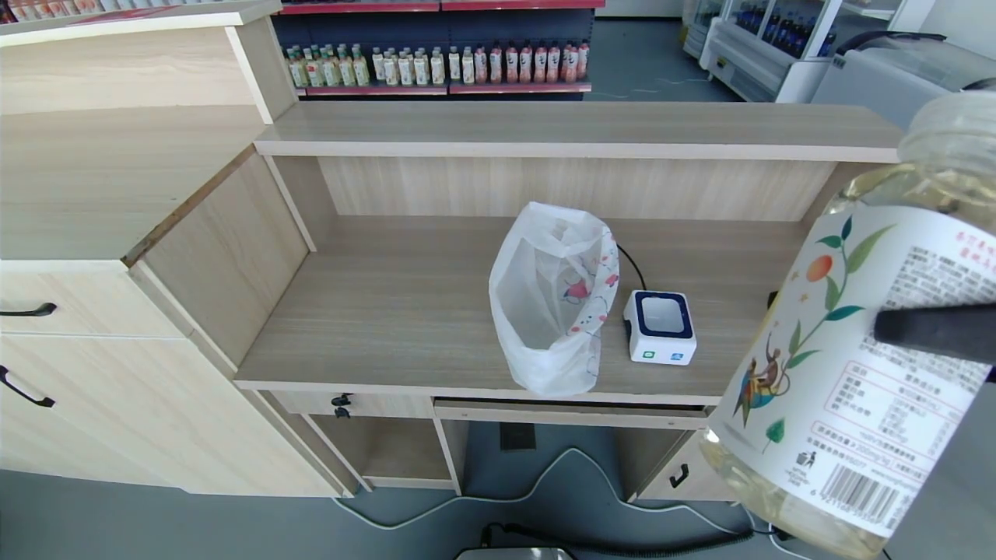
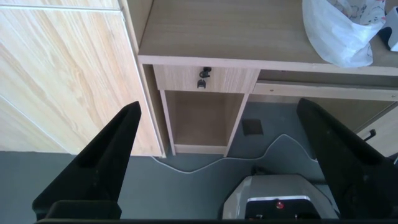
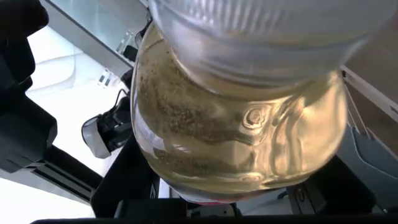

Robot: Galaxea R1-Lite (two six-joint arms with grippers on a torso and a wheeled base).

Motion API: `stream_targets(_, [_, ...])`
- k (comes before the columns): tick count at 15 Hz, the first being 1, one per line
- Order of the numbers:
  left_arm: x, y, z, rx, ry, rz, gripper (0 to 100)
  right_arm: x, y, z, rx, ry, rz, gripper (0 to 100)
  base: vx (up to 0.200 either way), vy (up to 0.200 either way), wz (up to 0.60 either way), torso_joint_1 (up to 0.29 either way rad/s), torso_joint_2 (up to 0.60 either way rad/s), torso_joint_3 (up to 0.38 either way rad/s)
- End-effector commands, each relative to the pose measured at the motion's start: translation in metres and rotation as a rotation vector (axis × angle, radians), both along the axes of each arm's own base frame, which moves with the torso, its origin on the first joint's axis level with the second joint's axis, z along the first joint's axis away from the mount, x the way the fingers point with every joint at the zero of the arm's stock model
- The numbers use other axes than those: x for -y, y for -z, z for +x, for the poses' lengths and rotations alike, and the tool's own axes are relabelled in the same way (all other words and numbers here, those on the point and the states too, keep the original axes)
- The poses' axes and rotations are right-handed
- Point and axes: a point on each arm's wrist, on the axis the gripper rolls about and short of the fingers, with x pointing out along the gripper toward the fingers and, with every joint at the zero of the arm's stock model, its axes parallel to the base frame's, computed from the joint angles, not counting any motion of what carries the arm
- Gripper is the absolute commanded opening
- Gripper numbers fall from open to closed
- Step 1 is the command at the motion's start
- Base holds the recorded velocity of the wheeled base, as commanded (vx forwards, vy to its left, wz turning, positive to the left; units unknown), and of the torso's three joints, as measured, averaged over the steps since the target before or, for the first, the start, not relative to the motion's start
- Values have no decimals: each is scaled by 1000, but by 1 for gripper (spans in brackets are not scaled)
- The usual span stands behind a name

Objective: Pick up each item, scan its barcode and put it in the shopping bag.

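A clear bottle [image 1: 856,350] of pale yellow drink, with a white label showing a plant drawing and a barcode near its base, hangs tilted close to the head camera at the right. My right gripper [image 1: 926,334] is shut on it, one black finger [image 1: 945,333] lying across the label. The right wrist view looks down the bottle [image 3: 242,124] from its neck. A white shopping bag [image 1: 554,299] stands open mid-desk, with the white barcode scanner [image 1: 660,325] just to its right. My left gripper [image 2: 219,106] hangs open with nothing in it, low in front of the desk; the bag [image 2: 339,31] shows beyond it.
The wooden desk [image 1: 389,311] has a raised back ledge [image 1: 576,128] and a taller cabinet [image 1: 117,202] with drawers on its left. Cables run across the grey floor [image 1: 545,474] under the desk. Shop shelves of bottles [image 1: 436,66] and freezers [image 1: 778,47] stand behind.
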Motion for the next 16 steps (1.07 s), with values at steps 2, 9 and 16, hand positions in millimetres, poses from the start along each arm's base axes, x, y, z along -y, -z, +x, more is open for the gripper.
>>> stream_targets(2, [0, 0, 0, 0, 0, 0, 100, 1, 2, 3, -8, 7, -3, 0, 0, 0, 0, 0, 0, 0])
stream_targets(9, [0, 0, 0, 0, 0, 0, 100, 7, 4, 12, -11, 58, -6, 0, 0, 0, 0, 0, 0, 0])
stream_targets(16, [0, 0, 0, -2, 0, 0, 100, 91, 48, 139, 638, 451, -317, 0, 0, 0, 0, 0, 0, 0])
